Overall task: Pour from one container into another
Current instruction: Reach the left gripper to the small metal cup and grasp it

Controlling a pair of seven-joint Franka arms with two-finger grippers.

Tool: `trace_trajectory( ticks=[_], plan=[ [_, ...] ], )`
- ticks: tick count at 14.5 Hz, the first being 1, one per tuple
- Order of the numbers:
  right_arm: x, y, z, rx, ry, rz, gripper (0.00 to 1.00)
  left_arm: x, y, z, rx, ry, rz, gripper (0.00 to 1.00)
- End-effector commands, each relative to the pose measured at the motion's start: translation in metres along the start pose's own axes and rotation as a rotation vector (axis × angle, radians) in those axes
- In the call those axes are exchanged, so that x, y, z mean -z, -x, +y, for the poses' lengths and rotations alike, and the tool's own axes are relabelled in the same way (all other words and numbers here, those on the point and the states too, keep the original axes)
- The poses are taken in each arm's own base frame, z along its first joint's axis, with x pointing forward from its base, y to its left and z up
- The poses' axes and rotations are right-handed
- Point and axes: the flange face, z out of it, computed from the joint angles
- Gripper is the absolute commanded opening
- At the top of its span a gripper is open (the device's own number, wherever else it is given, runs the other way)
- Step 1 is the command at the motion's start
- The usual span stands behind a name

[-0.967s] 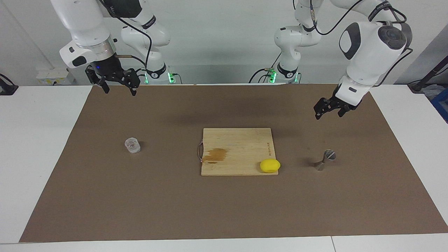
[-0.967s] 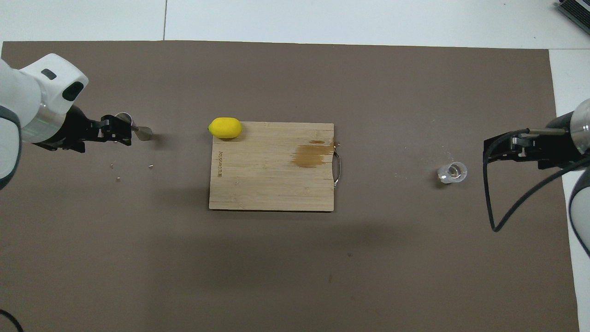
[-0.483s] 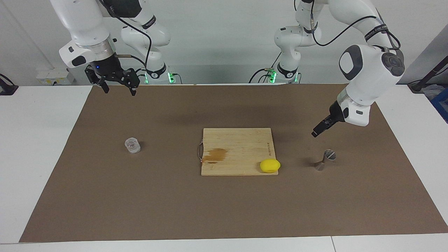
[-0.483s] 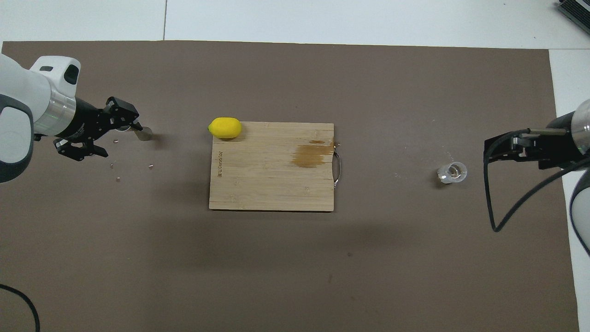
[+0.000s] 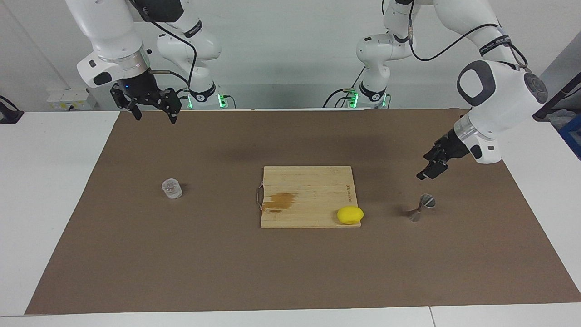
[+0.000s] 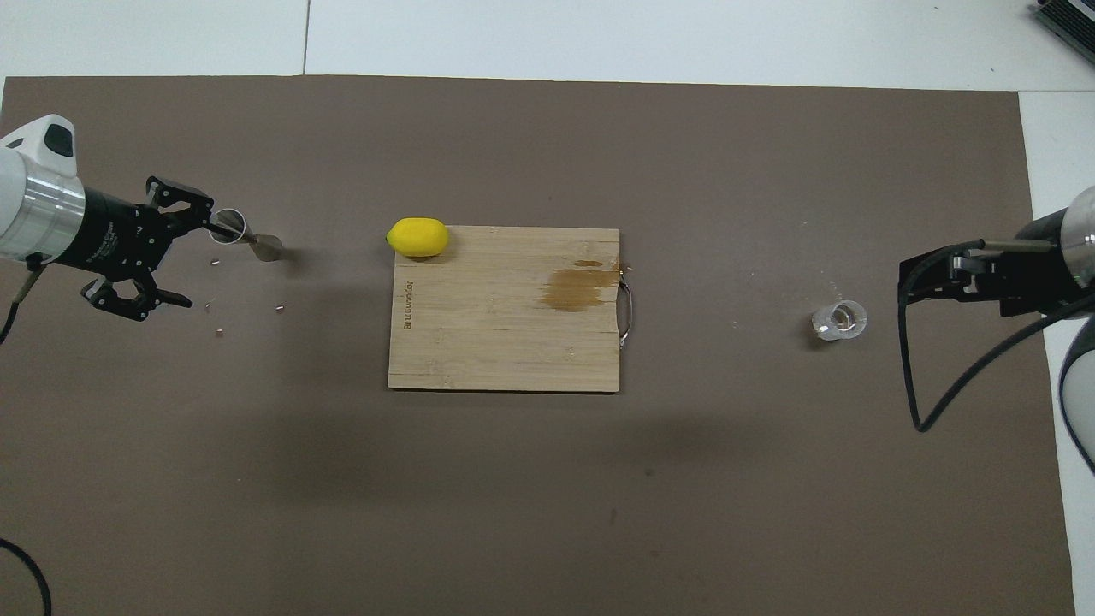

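Note:
The small clear glass cup (image 5: 171,188) (image 6: 840,319) stands on the brown mat toward the right arm's end. The silver hourglass jigger (image 5: 422,206) (image 6: 248,239) stands upright toward the left arm's end. My left gripper (image 5: 429,172) (image 6: 190,252) hangs open just above and beside the jigger, on the side toward the left arm's end of the table, touching nothing. My right gripper (image 5: 154,117) (image 6: 907,282) waits open, high over the mat's edge by the robots, apart from the cup.
A wooden cutting board (image 5: 308,181) (image 6: 505,342) with a brown stain lies mid-mat between cup and jigger. A yellow lemon (image 5: 350,215) (image 6: 417,237) rests at the board's corner nearest the jigger. A few small crumbs lie near the jigger.
The left arm has swung outward and turned its wrist, bringing its open gripper lower and beside the jigger. The right arm, cup and jigger have not moved.

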Motion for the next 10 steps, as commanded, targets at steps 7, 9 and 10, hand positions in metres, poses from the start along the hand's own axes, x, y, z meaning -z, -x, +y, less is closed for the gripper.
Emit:
trace_trajectory(
  ticks=[7, 9, 10],
  plan=[
    [-0.001, -0.024, 0.046, -0.250, -0.049, 0.049, 0.95, 0.009, -0.089, -0.061, 0.567, 0.347, -0.267, 1.00],
    [-0.002, -0.030, 0.055, -0.357, -0.066, 0.062, 0.95, 0.000, -0.100, -0.074, 0.660, 0.427, -0.310, 1.00],
    [-0.002, -0.030, 0.060, -0.425, -0.069, 0.061, 0.95, -0.007, -0.104, -0.080, 0.705, 0.462, -0.318, 1.00]
  ],
)
